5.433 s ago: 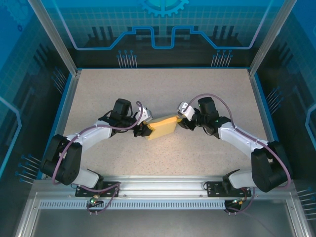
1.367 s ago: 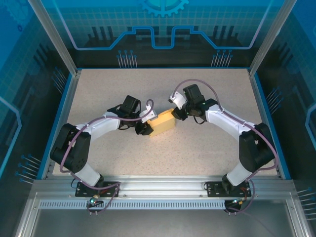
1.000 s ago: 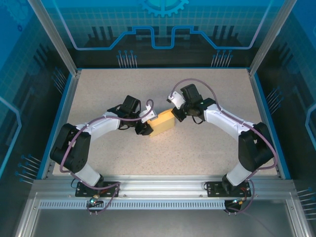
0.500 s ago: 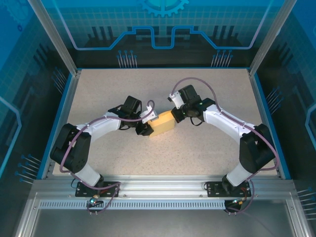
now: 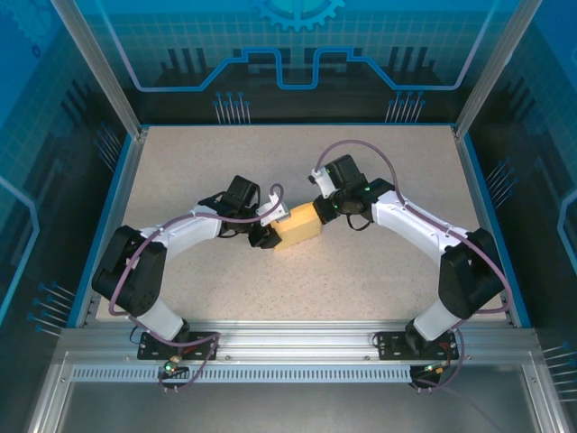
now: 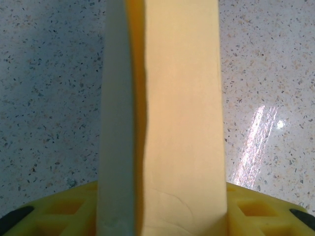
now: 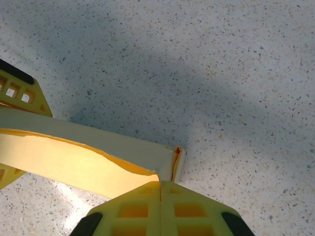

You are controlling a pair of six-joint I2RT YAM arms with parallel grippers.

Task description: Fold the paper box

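Sitting near the middle of the table point(image 5: 270, 162) in the top view, the paper box point(image 5: 299, 225) lay between the left gripper point(image 5: 269, 227), clamped on its left end, and the right gripper point(image 5: 322, 210), closed at its right corner. From the left wrist, the box point(image 6: 182, 123) stood wedged between yellow fingers point(image 6: 256, 211). From the right wrist, pressed-together fingers point(image 7: 133, 211) met the box's point(image 7: 74, 157) open corner.

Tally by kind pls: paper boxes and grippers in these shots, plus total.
paper box: 1
grippers: 2 (left gripper, right gripper)
total: 3
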